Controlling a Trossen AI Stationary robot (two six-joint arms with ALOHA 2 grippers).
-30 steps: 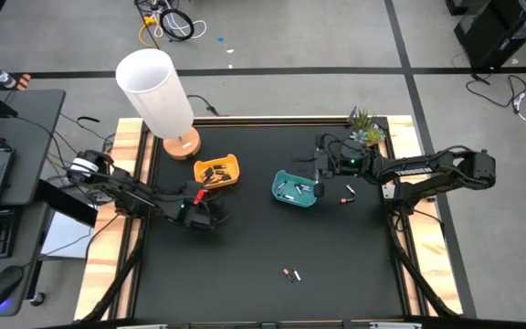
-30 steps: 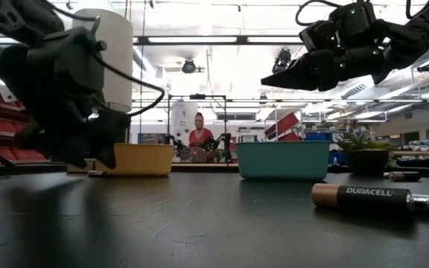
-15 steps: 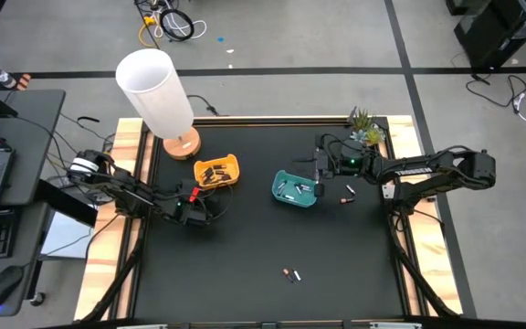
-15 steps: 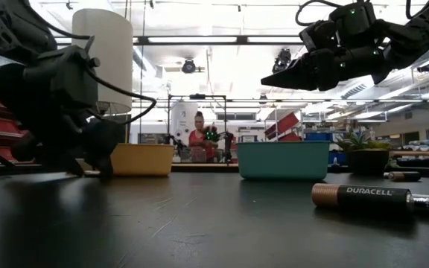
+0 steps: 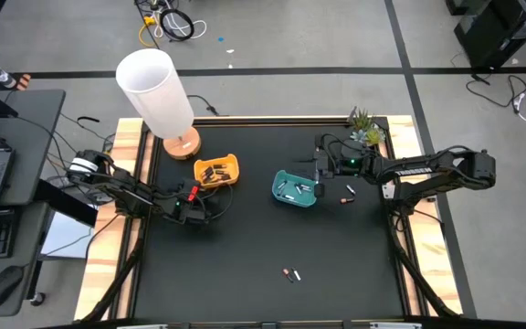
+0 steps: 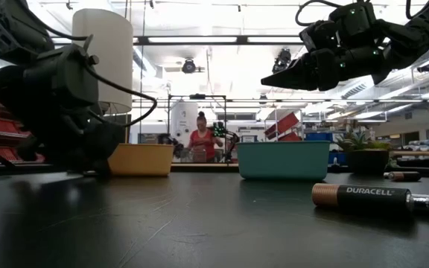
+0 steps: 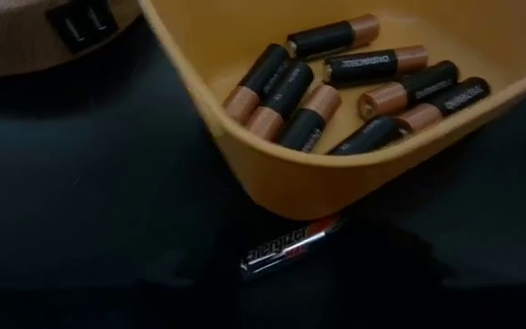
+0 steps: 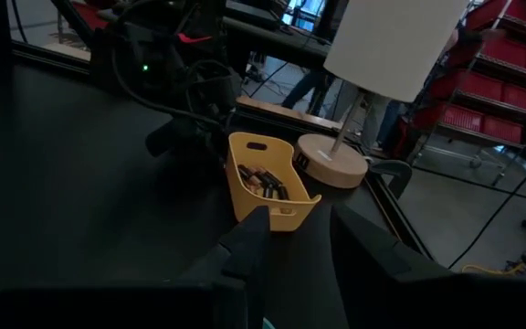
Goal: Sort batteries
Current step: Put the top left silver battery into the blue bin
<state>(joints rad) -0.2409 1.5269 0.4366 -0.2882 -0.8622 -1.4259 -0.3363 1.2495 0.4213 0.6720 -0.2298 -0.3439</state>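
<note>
A yellow tray (image 5: 217, 172) holds several dark batteries with copper ends (image 7: 336, 87). One silver battery with a red band (image 7: 290, 247) lies on the black table against that tray's outer wall. My left gripper (image 5: 197, 201) hangs low just in front of it. A teal tray (image 5: 295, 189) holds pale batteries. My right gripper (image 8: 299, 219) hovers open above the teal tray's right end, with nothing between its fingers. Two batteries (image 5: 290, 274) lie near the front edge. Two more (image 5: 348, 194) lie to the right of the teal tray.
A lamp with a white shade (image 5: 153, 90) and a wooden base (image 5: 183, 144) stands at the far left, close to the yellow tray. A small potted plant (image 5: 363, 128) stands at the far right corner. Bare black table (image 5: 245, 238) lies between the trays and the front edge.
My left gripper has sunk a little toward the table beside the yellow tray and shifted slightly toward the table's left edge. It has since kept still.
</note>
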